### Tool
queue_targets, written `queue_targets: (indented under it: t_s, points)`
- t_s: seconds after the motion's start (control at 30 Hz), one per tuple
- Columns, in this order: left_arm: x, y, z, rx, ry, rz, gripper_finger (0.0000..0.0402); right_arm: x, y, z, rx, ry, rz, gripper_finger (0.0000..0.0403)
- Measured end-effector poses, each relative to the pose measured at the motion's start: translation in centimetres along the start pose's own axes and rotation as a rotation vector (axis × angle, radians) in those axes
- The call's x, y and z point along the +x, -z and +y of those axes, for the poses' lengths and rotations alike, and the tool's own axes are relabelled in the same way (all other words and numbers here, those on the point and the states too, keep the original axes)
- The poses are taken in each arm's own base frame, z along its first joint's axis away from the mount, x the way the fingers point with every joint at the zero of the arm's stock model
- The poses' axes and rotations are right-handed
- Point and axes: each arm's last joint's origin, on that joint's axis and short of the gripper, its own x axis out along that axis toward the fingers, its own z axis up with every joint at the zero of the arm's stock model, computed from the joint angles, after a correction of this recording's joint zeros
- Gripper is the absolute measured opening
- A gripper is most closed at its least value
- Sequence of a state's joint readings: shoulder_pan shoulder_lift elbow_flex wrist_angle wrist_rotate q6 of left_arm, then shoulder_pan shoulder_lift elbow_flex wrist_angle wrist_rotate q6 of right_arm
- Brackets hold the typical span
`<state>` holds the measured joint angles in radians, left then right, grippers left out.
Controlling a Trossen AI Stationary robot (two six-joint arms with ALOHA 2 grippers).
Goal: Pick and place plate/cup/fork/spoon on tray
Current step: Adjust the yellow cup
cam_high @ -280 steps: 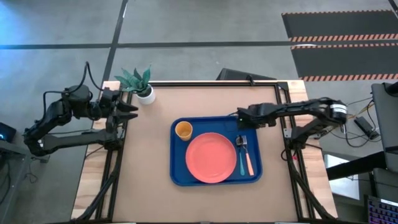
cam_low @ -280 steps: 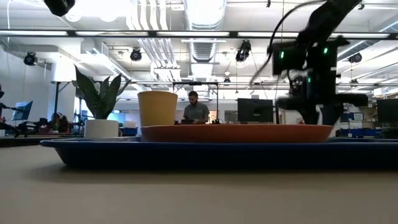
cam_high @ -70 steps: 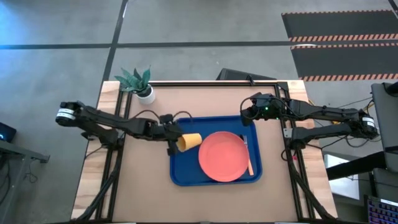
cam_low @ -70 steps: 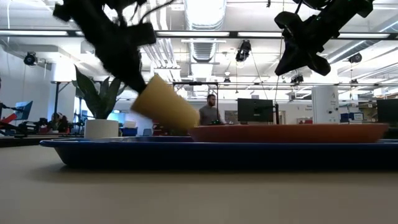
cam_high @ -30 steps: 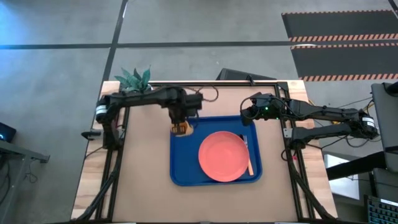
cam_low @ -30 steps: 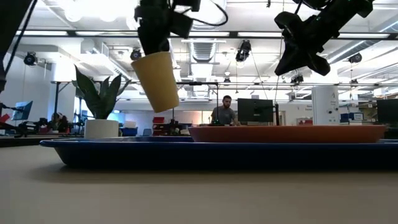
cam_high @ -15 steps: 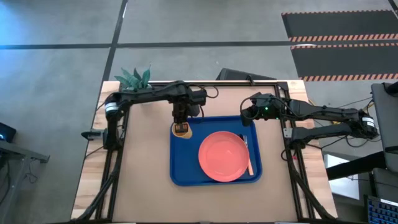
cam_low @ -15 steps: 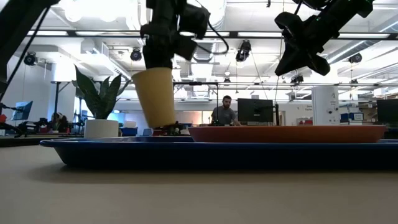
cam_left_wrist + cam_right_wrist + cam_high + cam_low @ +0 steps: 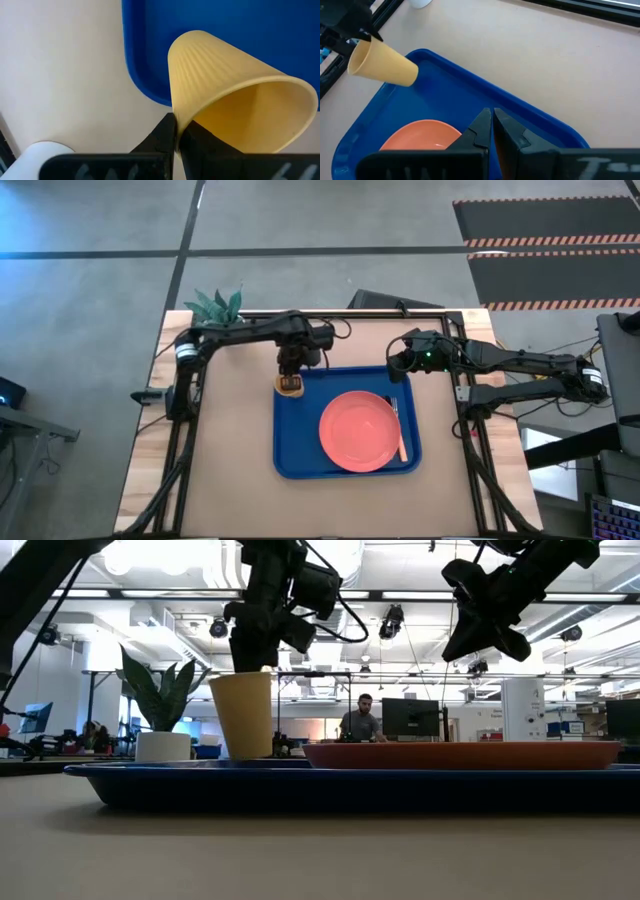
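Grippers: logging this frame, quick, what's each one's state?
Left gripper: shut on the cup's rim, over the tray.
Right gripper: shut, empty.

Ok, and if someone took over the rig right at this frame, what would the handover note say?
Left gripper: shut on the rim of the cup, holding it upright over the tray's back-left corner; its base is hidden behind the tray rim, so touchdown is unclear.
Right gripper: shut, empty, hovering over the tray's back-right corner.
Done: plate lies on the tray; fork lies on the tray along the plate's right edge.
Spoon: cannot be made out here.
Left: release the cup, pull the left arm back, and check where the spoon is.
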<state>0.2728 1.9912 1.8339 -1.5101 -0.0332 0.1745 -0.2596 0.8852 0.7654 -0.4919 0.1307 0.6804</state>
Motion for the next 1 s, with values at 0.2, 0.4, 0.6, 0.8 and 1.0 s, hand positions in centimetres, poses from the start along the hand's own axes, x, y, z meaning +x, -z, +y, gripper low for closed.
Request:
queue_targets:
  t_s: [0.2,0.4,0.6,0.8,1.0]
  points:
    - [0.3,-0.1,0.1,0.014,0.009,0.001,0.0,0.0,0.0,0.0,0.0,0.0,0.0,0.0009]
    - [0.8,-0.4,0.0,0.017,0.05,0.008,0.0,0.0,0.0,0.0,0.0,0.0,0.0,0.0009]
    - [2.3,-1.3,0.1,0.021,0.063,0.053,0.0,0.0,0.0,0.0,-0.012,0.001,0.0,0.0009]
    - [3.0,-1.6,0.0,0.02,0.103,0.068,0.0,0.0,0.0,0.0,-0.019,0.002,0.002,0.0009]
    - [3.0,-1.7,0.0,0.013,0.102,0.06,0.0,0.0,0.0,0.0,-0.027,0.003,0.003,0.0009]
